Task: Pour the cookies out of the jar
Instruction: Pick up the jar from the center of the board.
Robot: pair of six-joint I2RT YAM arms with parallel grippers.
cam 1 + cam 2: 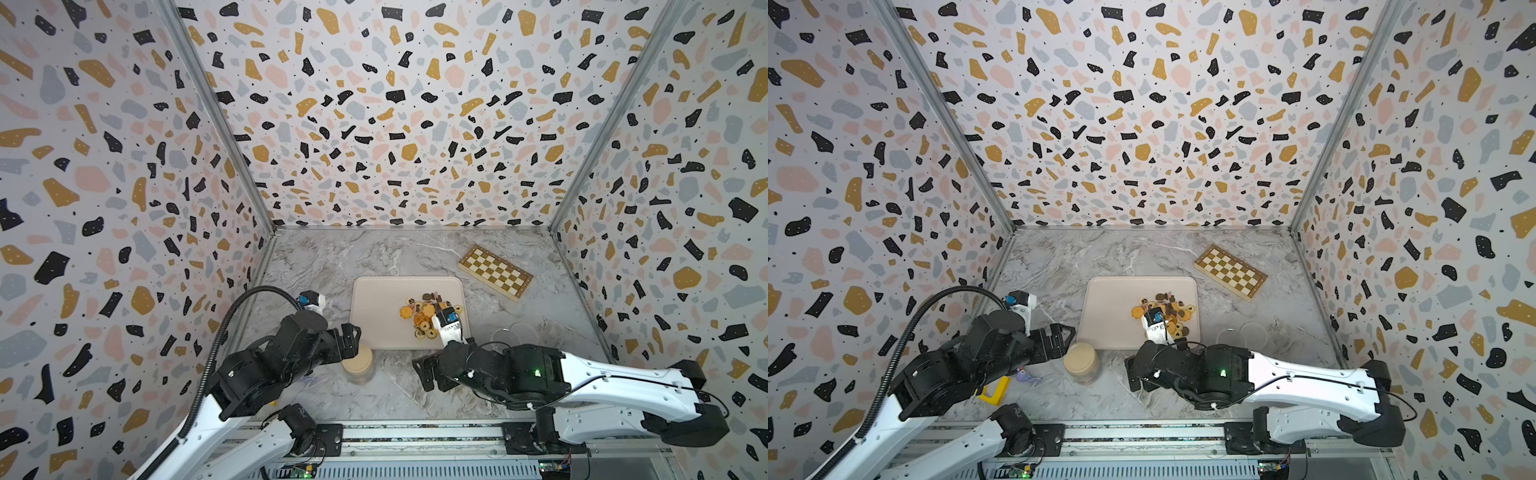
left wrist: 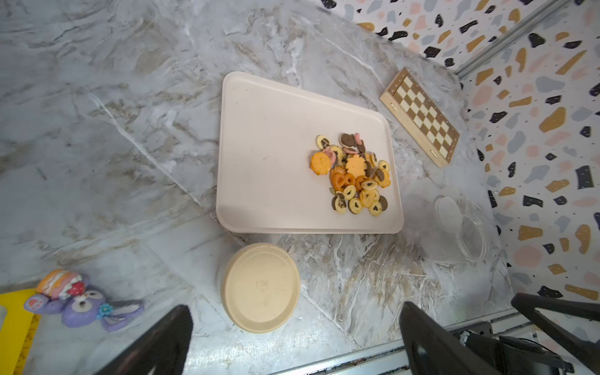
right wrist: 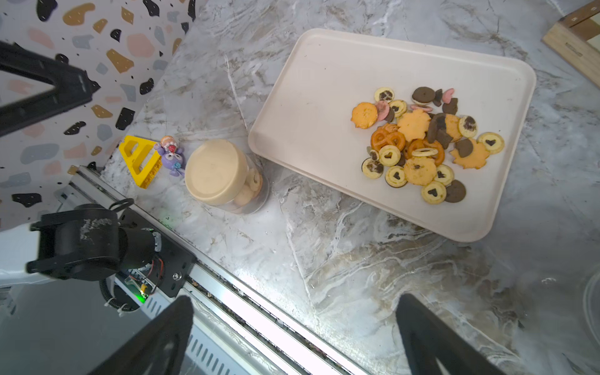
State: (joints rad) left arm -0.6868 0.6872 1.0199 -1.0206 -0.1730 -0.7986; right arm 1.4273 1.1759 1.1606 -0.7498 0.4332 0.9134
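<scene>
While hovering empty with left gripper [image 1: 353, 343] and right gripper [image 1: 419, 374] jaws apart, seems yet to pour out the lidded jar, with golden, brown and pink cookies [image 2: 354, 175] already on beige rectangular tray [image 2: 266, 146]; next calls for reaching for and gripping the lidded jar.

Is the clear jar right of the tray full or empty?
Empty: nothing shows inside the jar; the cookies lie heaped on the tray.
</scene>
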